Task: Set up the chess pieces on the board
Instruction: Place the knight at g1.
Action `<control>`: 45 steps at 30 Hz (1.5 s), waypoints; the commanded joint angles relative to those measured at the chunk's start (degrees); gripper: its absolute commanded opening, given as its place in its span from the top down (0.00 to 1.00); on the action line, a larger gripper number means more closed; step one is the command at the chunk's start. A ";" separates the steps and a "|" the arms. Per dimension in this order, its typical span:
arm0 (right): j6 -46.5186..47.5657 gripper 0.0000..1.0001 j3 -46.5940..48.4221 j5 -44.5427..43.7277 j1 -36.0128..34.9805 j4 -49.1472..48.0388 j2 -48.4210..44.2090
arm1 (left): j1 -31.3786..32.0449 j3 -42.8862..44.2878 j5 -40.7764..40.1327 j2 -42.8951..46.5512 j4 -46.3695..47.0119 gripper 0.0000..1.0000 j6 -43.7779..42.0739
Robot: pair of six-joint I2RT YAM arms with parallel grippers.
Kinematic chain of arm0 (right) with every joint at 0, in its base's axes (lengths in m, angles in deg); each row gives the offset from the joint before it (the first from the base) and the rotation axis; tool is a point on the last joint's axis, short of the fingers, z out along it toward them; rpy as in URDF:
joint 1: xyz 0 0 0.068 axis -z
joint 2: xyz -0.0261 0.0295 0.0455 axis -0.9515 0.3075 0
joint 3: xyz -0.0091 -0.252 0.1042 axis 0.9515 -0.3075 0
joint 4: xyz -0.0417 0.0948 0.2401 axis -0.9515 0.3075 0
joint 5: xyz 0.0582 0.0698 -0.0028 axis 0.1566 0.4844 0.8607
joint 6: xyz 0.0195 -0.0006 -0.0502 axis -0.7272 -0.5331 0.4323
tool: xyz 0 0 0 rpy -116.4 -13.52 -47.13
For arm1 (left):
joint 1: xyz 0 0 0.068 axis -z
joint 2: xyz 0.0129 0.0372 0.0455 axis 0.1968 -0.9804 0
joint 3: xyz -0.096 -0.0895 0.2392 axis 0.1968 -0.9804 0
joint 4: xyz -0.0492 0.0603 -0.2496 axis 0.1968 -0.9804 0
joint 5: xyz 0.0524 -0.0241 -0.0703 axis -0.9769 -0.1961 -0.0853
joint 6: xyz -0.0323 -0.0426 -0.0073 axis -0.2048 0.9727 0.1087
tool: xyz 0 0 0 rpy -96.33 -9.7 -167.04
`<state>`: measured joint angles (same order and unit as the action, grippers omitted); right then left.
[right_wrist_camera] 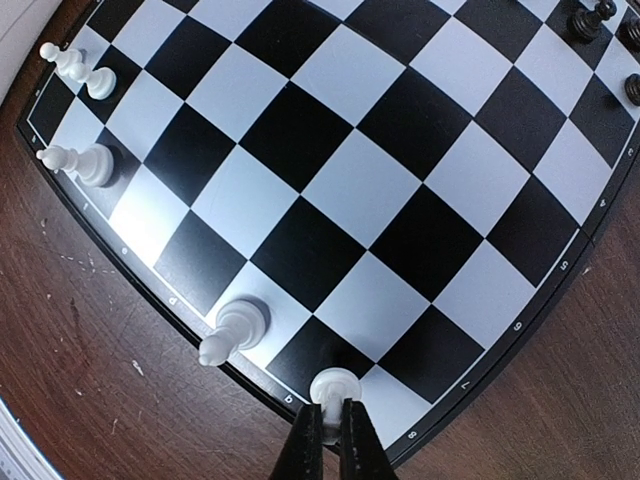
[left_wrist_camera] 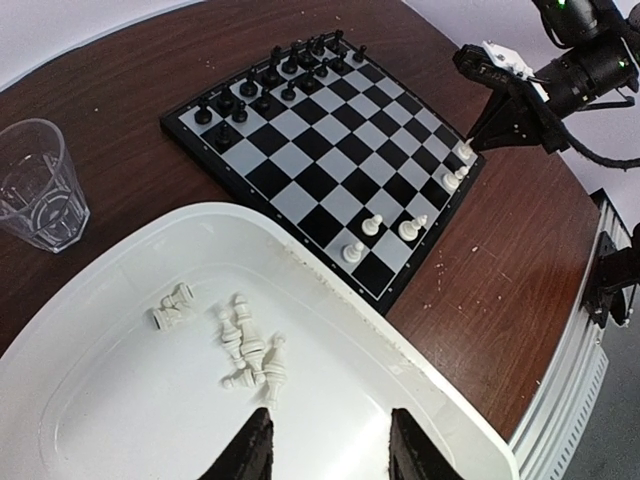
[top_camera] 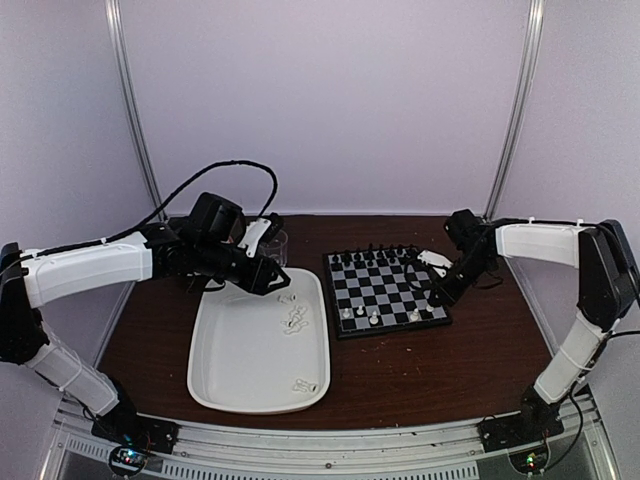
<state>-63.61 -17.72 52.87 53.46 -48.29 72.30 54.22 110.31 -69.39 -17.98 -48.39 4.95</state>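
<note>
- The board (top_camera: 388, 292) is a small square of black and pale checks with a thin black rim, lying flat on the dark wood tabletop (top_camera: 400, 370) just right of the white tray (top_camera: 230, 370)
- The chess pieces (left_wrist_camera: 250, 350) are tiny white plastic figures, each with a round base a little over half as wide as one square
- Most of them lie toppled in a loose cluster in the tray, with a few more apart from the cluster
- A handful already stand upright on the board along its near edge, each on its own square
- The black chessmen (top_camera: 375, 258) fill the two far rows of the board (too small to tell their types)
- The right claw (right_wrist_camera: 325, 450) is low over the board's near right corner, its fingertips pressed together on the top of a white chessman (right_wrist_camera: 335, 385) whose base sits on an edge square
- The left claw (left_wrist_camera: 330, 450) hangs above the tray with its two dark fingers spread and nothing between them
- A clear glass (left_wrist_camera: 40, 185) stands on the tabletop beyond the tray's far end, apart from the board
</note>
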 commanded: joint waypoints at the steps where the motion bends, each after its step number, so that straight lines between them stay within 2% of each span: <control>1: 0.53 0.95 -0.62 1.33 -0.18 -0.18 0.66 | 0.26 -0.31 -0.81 -0.65 1.15 0.60 0.75; 26: 0.89 0.94 -0.27 2.20 -1.29 0.37 2.98 | 0.28 -1.41 -1.03 -0.56 1.39 0.60 1.13; 34: 0.72 0.81 -0.32 1.53 -1.58 0.40 2.10 | 0.25 -1.59 -0.92 -0.68 1.53 0.60 1.19; 40: 0.01 0.77 0.69 1.07 -1.58 2.19 -1.77 | 0.27 -1.34 -1.25 -0.90 0.91 0.60 1.19; 45: 0.67 0.74 1.86 1.52 -1.05 6.23 -8.61 | 0.19 1.90 -8.43 -3.76 -9.29 0.60 2.20</control>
<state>-63.57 -17.74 54.27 52.19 -45.67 70.32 54.22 109.61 -72.05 -18.84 -49.98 6.05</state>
